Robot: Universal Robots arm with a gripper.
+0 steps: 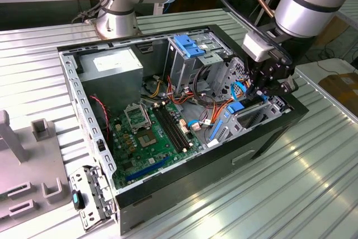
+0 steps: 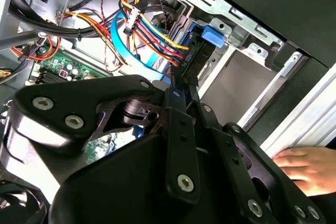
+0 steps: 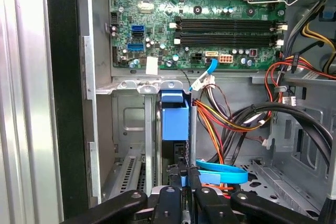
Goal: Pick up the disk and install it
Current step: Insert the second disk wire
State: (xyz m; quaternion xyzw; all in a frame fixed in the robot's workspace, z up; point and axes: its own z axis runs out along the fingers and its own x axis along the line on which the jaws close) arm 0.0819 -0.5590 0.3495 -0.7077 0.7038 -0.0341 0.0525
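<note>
One gripper (image 3: 183, 174) low inside the open computer case (image 1: 268, 138), fingers pinched on the upright blue-framed disk (image 3: 174, 121) slotted into the bay beside the motherboard (image 3: 199, 19).

We find no text, number or sign we can read. The pale label (image 1: 110, 61) on the power supply (image 1: 114, 71) at the case's back corner carries print too small for us to make out. The white sticker (image 3: 151, 65) at the motherboard (image 3: 199, 19) edge looks blank, and the board's own markings stay unreadable.
</note>
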